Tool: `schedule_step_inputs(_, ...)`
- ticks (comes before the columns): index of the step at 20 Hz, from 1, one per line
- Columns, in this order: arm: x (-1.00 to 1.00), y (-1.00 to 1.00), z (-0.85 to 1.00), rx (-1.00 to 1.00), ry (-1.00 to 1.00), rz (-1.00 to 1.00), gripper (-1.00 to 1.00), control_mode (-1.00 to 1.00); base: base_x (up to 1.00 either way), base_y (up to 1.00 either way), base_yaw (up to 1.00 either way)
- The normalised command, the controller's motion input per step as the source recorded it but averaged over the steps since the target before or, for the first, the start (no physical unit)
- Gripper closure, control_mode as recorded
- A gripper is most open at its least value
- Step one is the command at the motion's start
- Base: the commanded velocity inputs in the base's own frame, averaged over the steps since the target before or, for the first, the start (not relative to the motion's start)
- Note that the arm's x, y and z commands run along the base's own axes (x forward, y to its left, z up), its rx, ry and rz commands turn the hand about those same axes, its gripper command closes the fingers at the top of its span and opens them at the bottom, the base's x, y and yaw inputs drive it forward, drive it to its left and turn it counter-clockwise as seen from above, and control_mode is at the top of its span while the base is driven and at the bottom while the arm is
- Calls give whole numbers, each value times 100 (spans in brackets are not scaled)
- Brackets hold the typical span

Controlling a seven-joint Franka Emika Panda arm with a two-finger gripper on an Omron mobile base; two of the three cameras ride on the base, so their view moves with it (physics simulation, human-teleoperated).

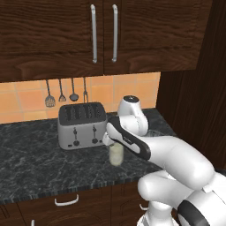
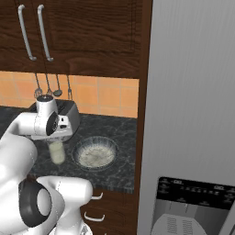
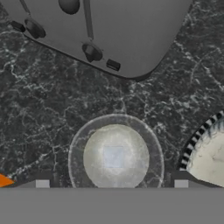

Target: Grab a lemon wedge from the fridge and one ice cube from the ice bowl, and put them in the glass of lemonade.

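No readable writing anywhere here. The fridge's (image 2: pixel 193 105) black dispenser panel (image 2: pixel 195 193) carries a row of small pale marks, too tiny to make out. The toaster (image 1: pixel 82 125) front shows knobs and levers, no brand, no numbers.

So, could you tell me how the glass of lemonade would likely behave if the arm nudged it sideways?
The glass of lemonade stands upright and narrow on the dark counter, so it would probably tip rather than slide. It looks nearly full, so it could well spill. Its clear smooth wall may also be slippery.
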Motion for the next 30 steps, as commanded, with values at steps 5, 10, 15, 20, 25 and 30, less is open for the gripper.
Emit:
schedule_step_inputs(5, -24, -11, 6, 4, -1, 0, -100, -100, 0, 0, 0)
schedule_step_inputs(10, -59, -55, 22, 17, -8, 0, -100, -100, 0, 0, 0)
schedule_step_inputs(15, -53, -67, 5, 16, -9, -1, -100, -100, 0, 0, 0)
schedule_step_inputs(20, -5, -61, 0, 4, 3, -1, -100, -100, 0, 0, 0)
schedule_step_inputs(25, -2, -32, 2, 0, 15, -15, -100, -100, 0, 0, 0)
schedule_step_inputs(30, -13, -8, 46, -5, 1, -45, -100, -100, 0, 0, 0)
